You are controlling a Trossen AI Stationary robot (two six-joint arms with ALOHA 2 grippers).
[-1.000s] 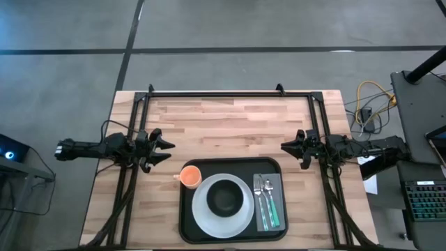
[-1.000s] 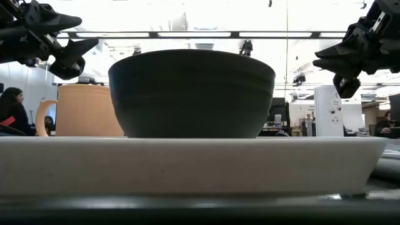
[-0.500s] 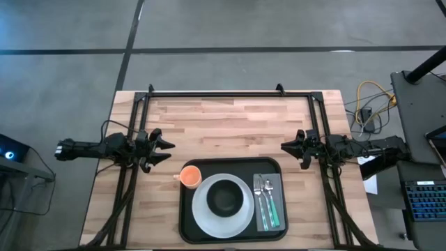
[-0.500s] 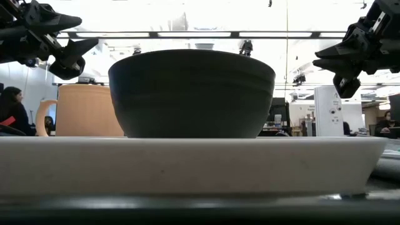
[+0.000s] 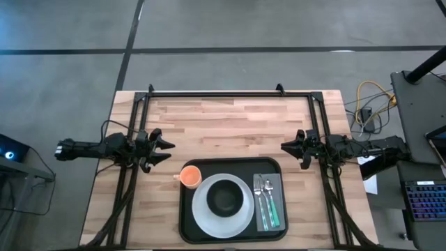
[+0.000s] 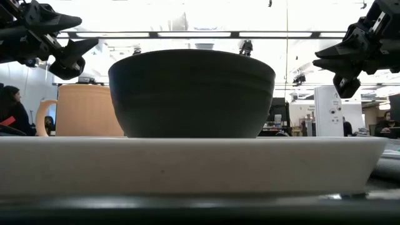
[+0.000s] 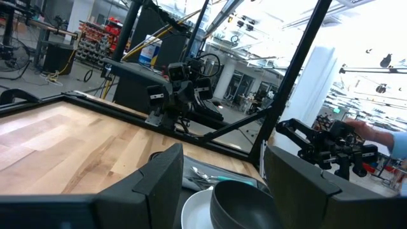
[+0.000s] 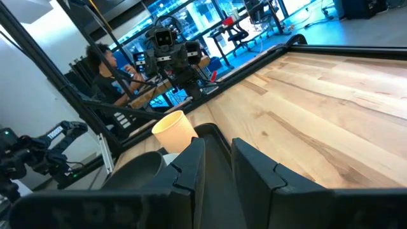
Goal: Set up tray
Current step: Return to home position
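The black tray [image 5: 237, 167] lies at the table's near edge, in the middle. On it rest a white plate [image 5: 202, 216] with a dark bowl [image 5: 225, 197] on top, an orange cup [image 5: 190, 176] at its far left corner, and a grey napkin [image 5: 280, 185] with cutlery [image 5: 265, 199] at its right. My left gripper [image 5: 169, 150] hovers open and empty left of the tray's far left corner. My right gripper [image 5: 286, 150] hovers empty past the tray's far right corner, fingers a narrow gap apart [image 8: 219, 159].
Bare wooden tabletop [image 5: 230, 125] stretches from the tray to the far edge. A black frame [image 5: 230, 93] runs along the far edge and both sides. People sit in the room beyond the table [image 6: 9, 109].
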